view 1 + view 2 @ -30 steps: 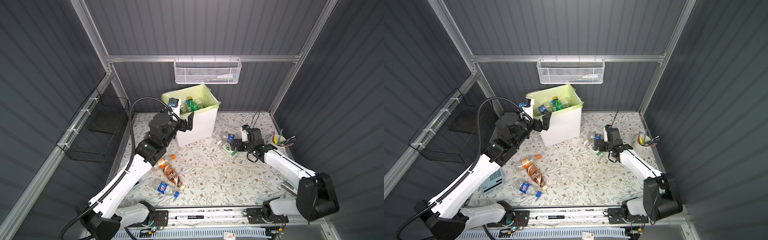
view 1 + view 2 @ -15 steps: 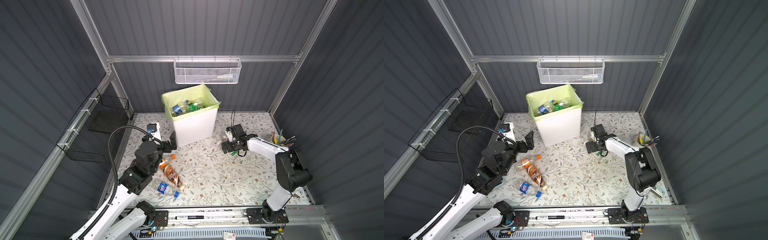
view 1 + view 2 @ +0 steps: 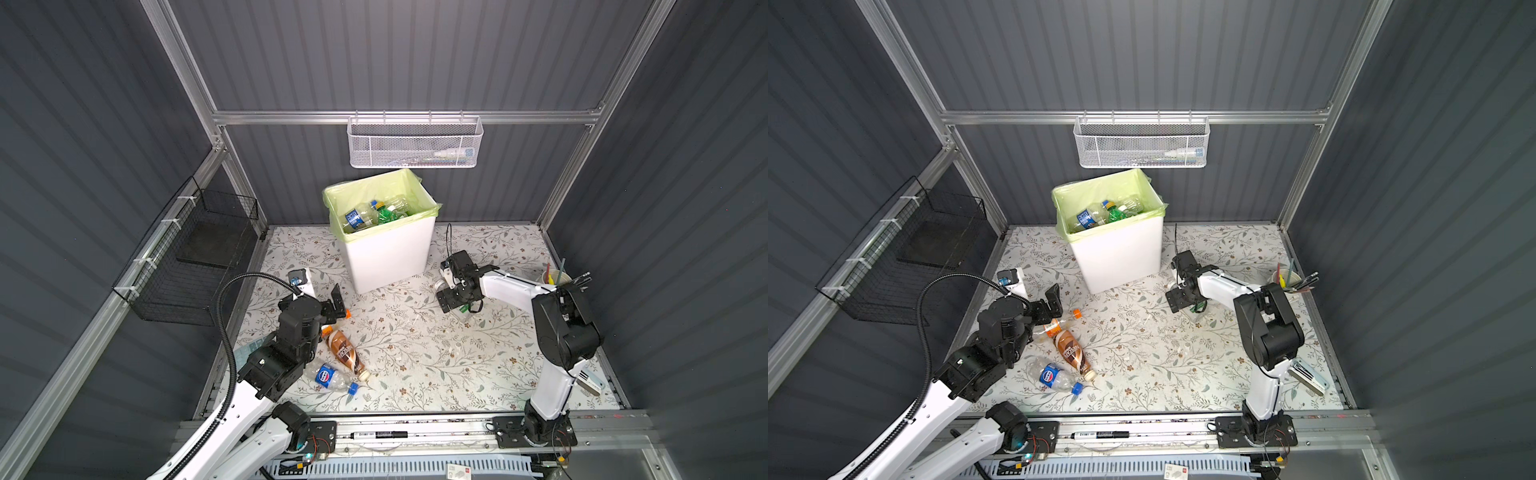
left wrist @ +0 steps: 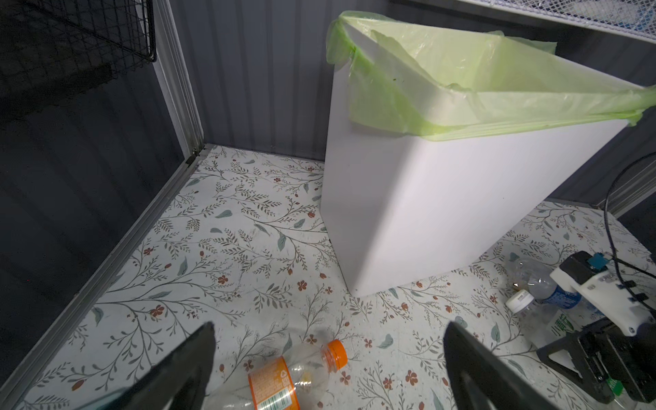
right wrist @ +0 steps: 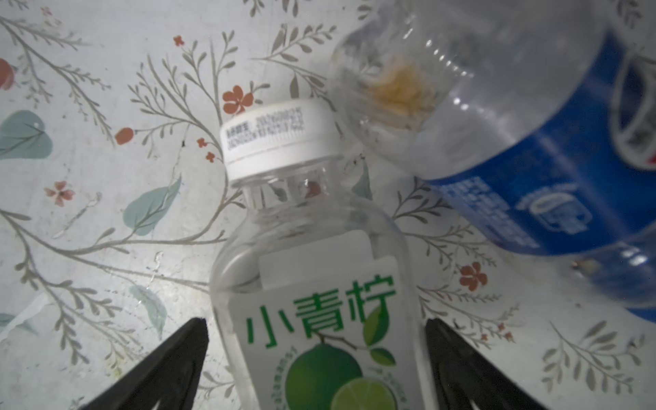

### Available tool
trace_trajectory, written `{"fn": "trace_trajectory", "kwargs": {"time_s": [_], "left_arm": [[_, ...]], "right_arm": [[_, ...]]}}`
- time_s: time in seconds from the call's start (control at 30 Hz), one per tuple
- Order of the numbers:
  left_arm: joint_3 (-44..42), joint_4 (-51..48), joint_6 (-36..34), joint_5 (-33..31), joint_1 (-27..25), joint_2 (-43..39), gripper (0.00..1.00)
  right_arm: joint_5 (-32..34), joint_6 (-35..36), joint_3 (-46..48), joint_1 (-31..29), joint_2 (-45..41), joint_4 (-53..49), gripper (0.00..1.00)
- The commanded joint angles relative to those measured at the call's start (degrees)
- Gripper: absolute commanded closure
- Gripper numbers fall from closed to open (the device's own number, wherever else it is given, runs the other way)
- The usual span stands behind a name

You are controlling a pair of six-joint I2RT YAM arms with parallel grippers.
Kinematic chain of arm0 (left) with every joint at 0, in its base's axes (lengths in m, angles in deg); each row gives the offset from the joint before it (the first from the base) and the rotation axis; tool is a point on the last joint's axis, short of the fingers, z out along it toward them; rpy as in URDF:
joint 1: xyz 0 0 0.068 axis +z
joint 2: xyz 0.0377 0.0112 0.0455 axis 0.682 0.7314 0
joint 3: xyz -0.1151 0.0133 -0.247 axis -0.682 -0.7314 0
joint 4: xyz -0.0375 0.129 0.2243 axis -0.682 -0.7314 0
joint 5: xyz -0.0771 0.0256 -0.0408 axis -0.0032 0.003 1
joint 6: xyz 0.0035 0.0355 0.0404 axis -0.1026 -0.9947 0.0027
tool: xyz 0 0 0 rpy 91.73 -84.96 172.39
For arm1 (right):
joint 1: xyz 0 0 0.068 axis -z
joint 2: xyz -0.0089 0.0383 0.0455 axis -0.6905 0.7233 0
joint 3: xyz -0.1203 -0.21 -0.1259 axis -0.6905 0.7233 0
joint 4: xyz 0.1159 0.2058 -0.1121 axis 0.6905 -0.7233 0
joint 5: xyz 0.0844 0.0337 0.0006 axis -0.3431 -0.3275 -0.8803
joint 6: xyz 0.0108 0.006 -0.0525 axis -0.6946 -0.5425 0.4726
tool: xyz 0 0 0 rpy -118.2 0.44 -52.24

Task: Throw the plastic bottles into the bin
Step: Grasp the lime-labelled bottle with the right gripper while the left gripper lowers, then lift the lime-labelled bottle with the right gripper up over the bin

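Observation:
The white bin (image 3: 386, 257) (image 3: 1117, 257) (image 4: 443, 213) with its yellow-green liner holds several plastic bottles (image 3: 370, 214) (image 3: 1100, 214). My left gripper (image 3: 332, 305) (image 4: 329, 324) hangs open well above a clear orange-capped bottle (image 4: 284, 380) (image 3: 347, 313) lying on the floor. Beside it lie a brown bottle (image 3: 345, 351) and a blue-labelled bottle (image 3: 328, 376). My right gripper (image 3: 457, 303) (image 5: 316, 321) is low on the floor, its open jaws on either side of a clear white-capped bottle (image 5: 312, 284) with a lime label. A blue-labelled bottle (image 5: 532, 159) lies against it.
A white mesh basket (image 3: 413, 143) hangs on the back wall above the bin. A black wire basket (image 3: 195, 257) hangs on the left wall. A cup of pens (image 3: 555, 278) stands at the right edge, near the right arm's elbow.
My left gripper came down from the bin's rim to well above the orange-capped bottle. The right arm folded back, and its gripper now straddles the lime bottle, jaws slightly narrower.

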Motion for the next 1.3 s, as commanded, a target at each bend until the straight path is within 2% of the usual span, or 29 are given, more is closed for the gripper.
{"fn": "trace_trajectory", "kwargs": {"time_s": [0.0, 0.13, 0.27, 0.43, 0.53, 0.63, 0.8, 0.9, 1.0, 1.1, 1.2, 1.27], "left_arm": [[0.0, -1.4, 1.1, -1.6, 0.0, 0.3, 0.00], [0.0, -1.9, 1.2, -2.2, -0.1, 0.3, 0.00], [-1.2, -0.8, 1.5, -2.4, -0.1, -0.2, 0.00], [-2.4, -0.5, 2.6, -2.9, 0.0, 0.8, 0.00], [-3.4, -0.4, 4.2, -3.6, -0.1, 2.1, 0.00], [-4.8, 0.6, 6.0, -3.8, 0.0, 3.7, 0.00], [-6.6, 2.0, 8.4, -3.9, 0.0, 7.3, 0.00], [-7.0, 2.5, 9.7, -3.2, 0.1, 9.6, 0.00], [-7.3, 3.1, 10.9, -1.9, 0.1, 11.2, 0.00], [-7.6, 3.3, 12.0, -0.7, 0.1, 12.0, 0.00], [-8.0, 3.9, 12.8, 0.6, 0.1, 12.1, 0.00], [-8.1, 4.4, 13.2, 1.1, 0.1, 12.2, 0.00]], "right_arm": [[3.7, 0.9, -1.9, -0.5, 1.5, -2.8, 0.08], [3.0, 0.9, -1.9, -0.7, 1.5, -3.0, 0.16], [1.7, 0.5, -2.0, -0.6, 1.1, -2.8, 0.29], [0.2, -0.1, 0.5, -0.7, -4.7, 0.6, 0.39], [-1.7, -1.4, 3.9, -0.5, -12.5, 5.4, 0.45], [-3.2, -3.3, 7.1, 0.0, -22.5, 11.9, 0.46], [-0.9, -6.1, 12.0, 0.7, -39.6, 26.6, 0.44], [0.9, -8.2, 12.6, 0.9, -46.3, 37.2, 0.40], [1.2, -10.3, 10.3, 0.9, -47.0, 46.5, 0.39], [-0.6, -13.0, 5.6, 0.9, -43.9, 52.6, 0.39], [-5.8, -17.2, -2.0, 0.6, -35.7, 55.2, 0.39], [-11.4, -19.0, -10.4, -0.4, -27.9, 52.0, 0.38]]}}
